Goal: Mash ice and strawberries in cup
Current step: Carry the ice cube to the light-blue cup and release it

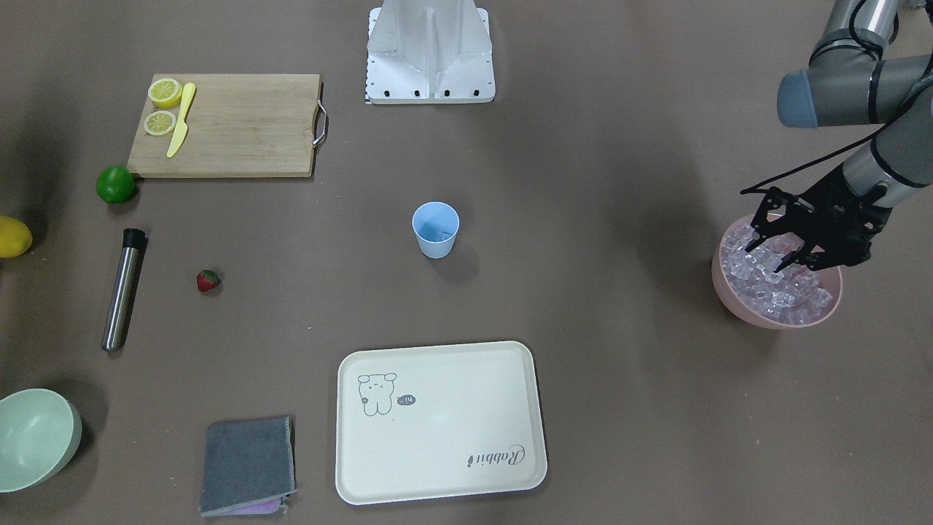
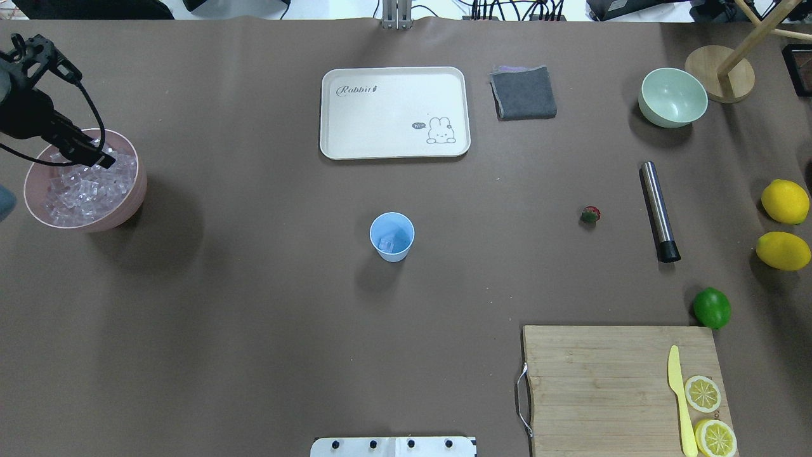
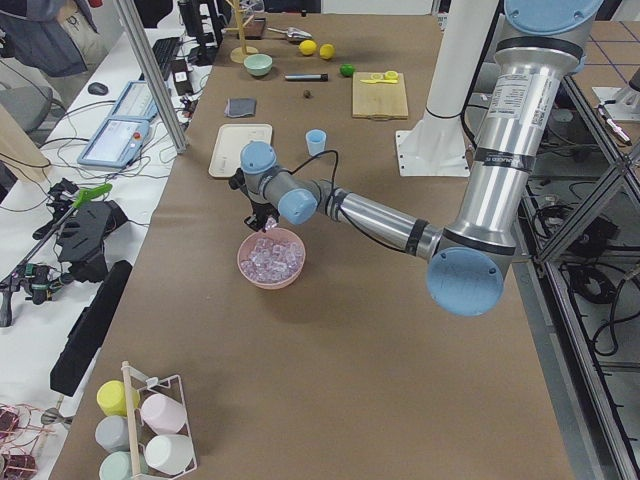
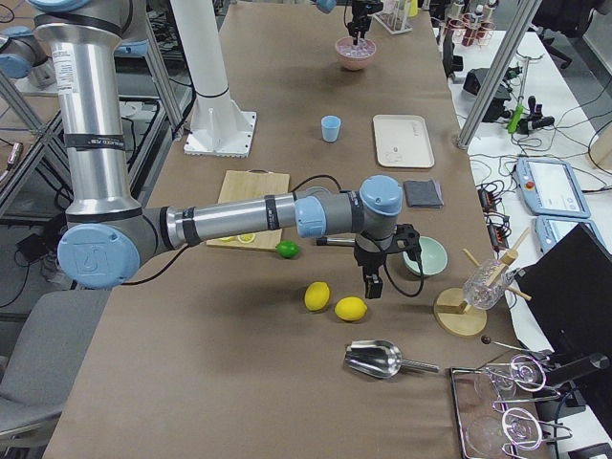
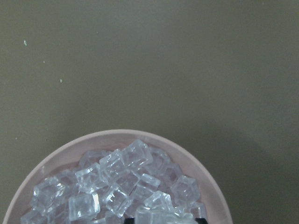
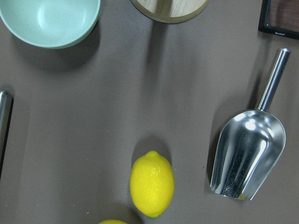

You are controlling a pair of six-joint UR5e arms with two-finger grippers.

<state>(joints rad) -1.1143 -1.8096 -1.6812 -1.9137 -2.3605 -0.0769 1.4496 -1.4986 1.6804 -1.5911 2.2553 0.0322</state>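
left gripper (image 1: 767,257) closed on an ice cube, tips among ice (image 1: 765,288) in pink bowl (image 1: 773,321), cup (image 1: 436,230) well apart, right gripper (image 4: 371,285) over lemon (image 6: 152,183), finger state cannot be told

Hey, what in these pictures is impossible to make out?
- Right gripper: seen only small in the exterior right view, jaws unreadable.
- Left gripper: wrist view's bottom edge cuts its fingertips, so its exact hold on the ice cube is unclear.
- Cup: contents too small overhead to count.
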